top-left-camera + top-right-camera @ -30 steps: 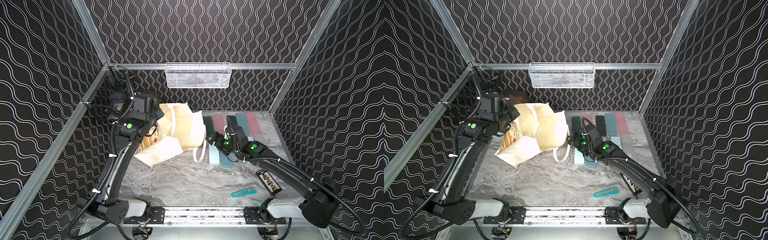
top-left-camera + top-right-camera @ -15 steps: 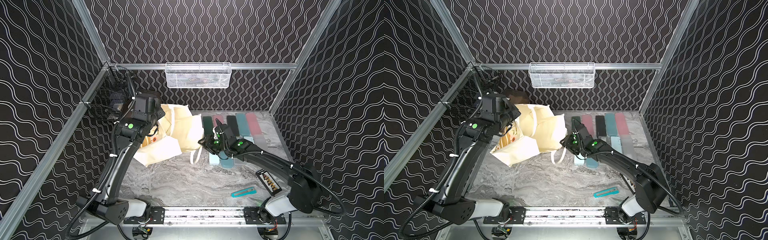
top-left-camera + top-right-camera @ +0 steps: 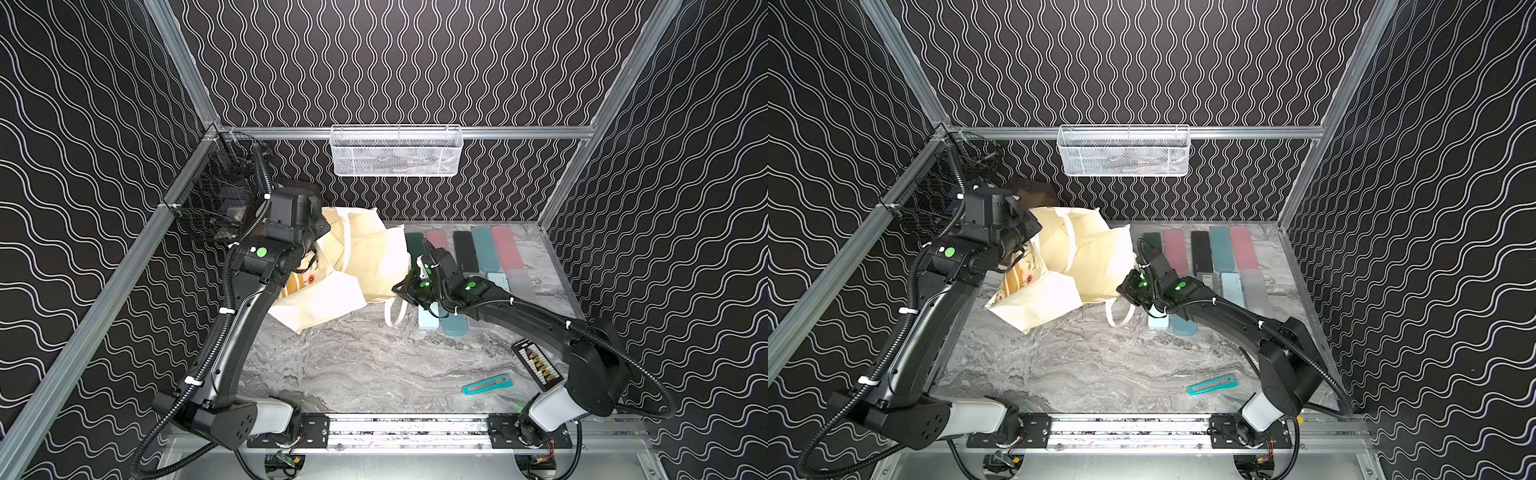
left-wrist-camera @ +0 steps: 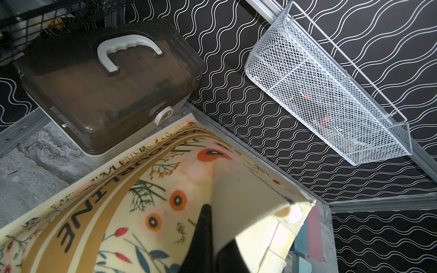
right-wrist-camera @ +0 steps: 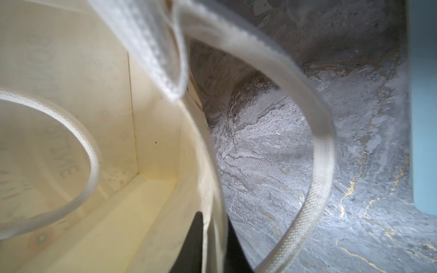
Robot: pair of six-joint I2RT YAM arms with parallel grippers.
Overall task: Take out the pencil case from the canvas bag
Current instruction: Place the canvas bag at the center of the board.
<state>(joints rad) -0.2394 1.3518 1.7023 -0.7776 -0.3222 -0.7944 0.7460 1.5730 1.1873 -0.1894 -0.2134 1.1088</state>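
The cream canvas bag (image 3: 365, 253) (image 3: 1100, 257) lies crumpled at the back left of the table, mouth toward the right. My left gripper (image 4: 216, 227) (image 3: 311, 262) is shut on a fold of its floral printed side (image 4: 118, 212) and holds that side up. At the mouth, my right gripper (image 5: 214, 224) (image 3: 405, 286) (image 3: 1127, 286) is shut on the bag's rim, one finger inside and one outside. One loop handle (image 5: 319, 165) (image 3: 395, 316) hangs onto the table. The right wrist view looks into the bag's bare cream inside (image 5: 71, 71). The pencil case is hidden.
Several long flat coloured cases (image 3: 469, 249) lie in rows at the back right. A brown-lidded box (image 4: 106, 89) stands behind the bag. A white wire basket (image 3: 397, 151) hangs on the back wall, a black mesh basket (image 3: 212, 203) on the left rail. A teal cutter (image 3: 486, 383) lies front right.
My right gripper has moved left from above the cases to the bag's mouth and shut on its rim. The left gripper has kept its hold on the bag.
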